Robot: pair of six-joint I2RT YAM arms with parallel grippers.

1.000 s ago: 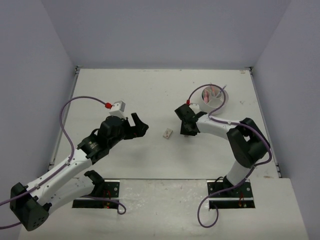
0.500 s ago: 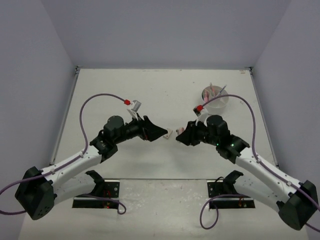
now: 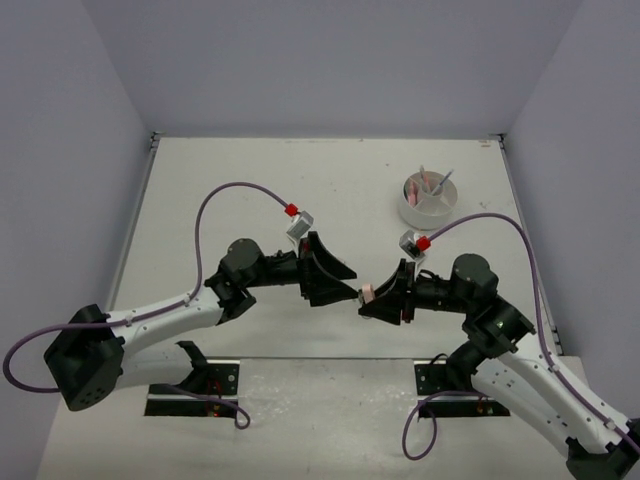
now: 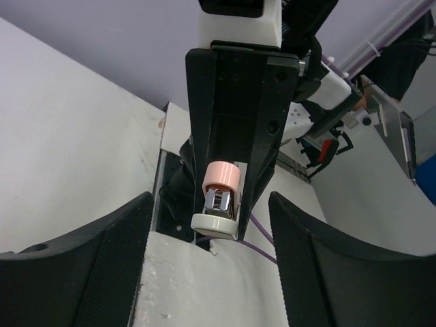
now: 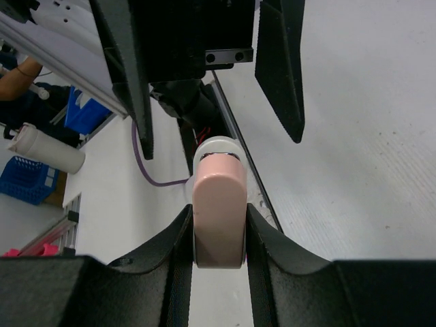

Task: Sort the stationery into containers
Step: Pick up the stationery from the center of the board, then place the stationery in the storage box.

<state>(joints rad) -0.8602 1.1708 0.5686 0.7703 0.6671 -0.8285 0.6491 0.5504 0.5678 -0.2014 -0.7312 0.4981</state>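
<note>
My right gripper (image 5: 218,262) is shut on a small pink block (image 5: 218,211) with a metal part and a white cap (image 4: 216,225) at its far end. In the top view the pink block (image 3: 368,292) hangs well above the table, in my right gripper (image 3: 372,298). My left gripper (image 3: 352,288) faces it tip to tip, open. From the left wrist, the block's capped end reaches toward the gap of my left gripper (image 4: 211,272), with room on both sides. The white round container (image 3: 428,200) stands at the back right with pens upright in it.
The arms' base plates (image 3: 455,385) sit at the near edge, below the two grippers. A purple cable (image 3: 235,190) arcs over the left arm and another over the right. Grey walls close the table on three sides.
Both arms have swung in and toward the near edge until the grippers meet tip to tip. The small block seen earlier on the table is no longer in sight there. The left jaws have narrowed a little.
</note>
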